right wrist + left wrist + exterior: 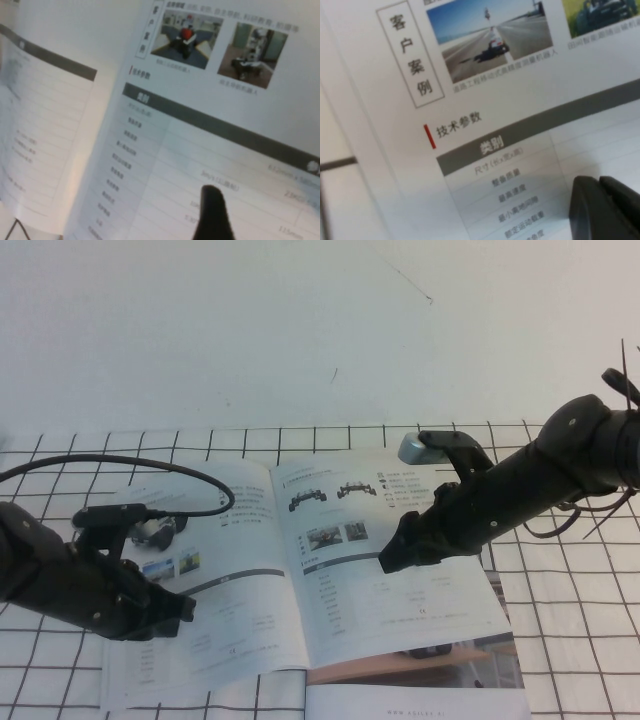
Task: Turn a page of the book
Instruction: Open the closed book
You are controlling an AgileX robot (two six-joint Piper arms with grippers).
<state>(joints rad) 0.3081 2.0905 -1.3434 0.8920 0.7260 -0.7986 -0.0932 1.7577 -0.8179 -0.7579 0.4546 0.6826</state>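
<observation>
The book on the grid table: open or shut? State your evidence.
Open. The book lies spread flat, both printed pages showing either side of the spine. The left gripper rests on its left page; the right gripper, open, hovers over the page.

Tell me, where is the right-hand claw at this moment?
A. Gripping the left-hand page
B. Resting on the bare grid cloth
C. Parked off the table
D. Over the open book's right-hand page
D: the right gripper hangs open above the page of the book, holding nothing, while the left gripper is over the opposite page.
</observation>
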